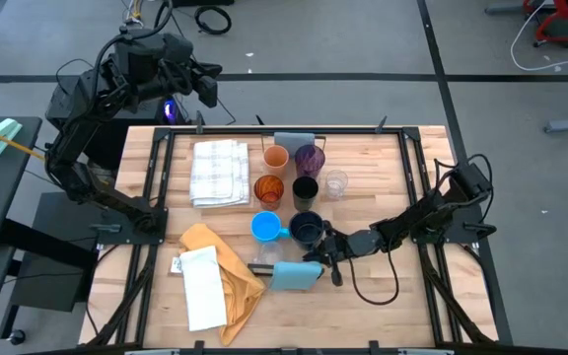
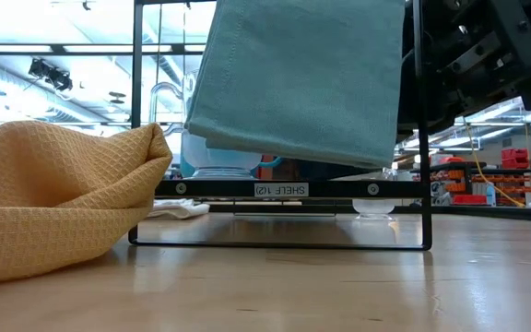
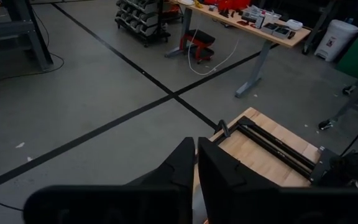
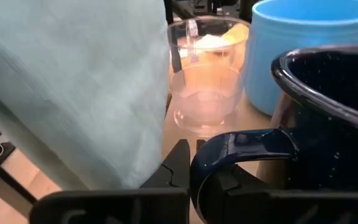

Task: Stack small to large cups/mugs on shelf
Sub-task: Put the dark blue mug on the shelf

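**Right gripper beside the navy mug's handle, clutter close by**

Nearest me, my right gripper (image 4: 188, 163) sits low at the near-centre of the table, and its fingers are shut beside the curved handle of the navy mug (image 4: 328, 118). They do not grip it; I judge a lift could let the mug swing or slip round on the handle.

Just beside it hangs a light blue cloth (image 1: 295, 275), draped over a black wire rack, with a clear glass (image 4: 205, 74) and the bright blue mug (image 1: 264, 227) close by. A sideways swing of the mug could knock the glass over or snag the cloth.

Further off stand the black cup (image 1: 305, 189), the amber translucent cup (image 1: 268, 189), a second clear glass (image 1: 335, 183), the orange cup (image 1: 276, 157) and the purple translucent cup (image 1: 310, 158), grouped tightly; carrying over them risks a clip.

A yellow cloth (image 1: 223, 268) lies to the left.

Farthest, my left gripper (image 3: 196, 163) waits beyond the table's far-left corner, fingers together, empty. I cannot make out the plank shelf.
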`<state>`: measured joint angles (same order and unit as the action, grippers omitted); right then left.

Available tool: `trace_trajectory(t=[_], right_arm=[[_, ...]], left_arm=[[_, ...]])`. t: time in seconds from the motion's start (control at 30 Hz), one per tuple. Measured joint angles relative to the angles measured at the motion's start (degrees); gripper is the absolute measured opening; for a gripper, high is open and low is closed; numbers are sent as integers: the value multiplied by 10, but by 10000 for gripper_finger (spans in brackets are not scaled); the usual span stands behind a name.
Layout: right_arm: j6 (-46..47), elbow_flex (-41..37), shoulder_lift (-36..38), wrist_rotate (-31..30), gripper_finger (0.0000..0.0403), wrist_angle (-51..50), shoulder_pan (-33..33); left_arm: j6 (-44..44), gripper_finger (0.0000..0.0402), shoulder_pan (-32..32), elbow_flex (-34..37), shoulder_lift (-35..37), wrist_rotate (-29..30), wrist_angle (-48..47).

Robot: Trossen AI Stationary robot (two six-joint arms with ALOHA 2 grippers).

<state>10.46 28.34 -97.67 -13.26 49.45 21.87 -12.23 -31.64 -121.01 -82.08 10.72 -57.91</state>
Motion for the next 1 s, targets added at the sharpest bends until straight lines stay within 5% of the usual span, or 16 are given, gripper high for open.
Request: trace_trajectory(t=[0.23, 1.0], right_arm=[[16, -2, -2, -2, 47, -35, 0], [12, -2, 1, -4, 67, -41, -9]], left_arm=[[0, 30, 0, 0, 0, 0, 0], [0, 38, 0, 0, 0, 0, 0]])
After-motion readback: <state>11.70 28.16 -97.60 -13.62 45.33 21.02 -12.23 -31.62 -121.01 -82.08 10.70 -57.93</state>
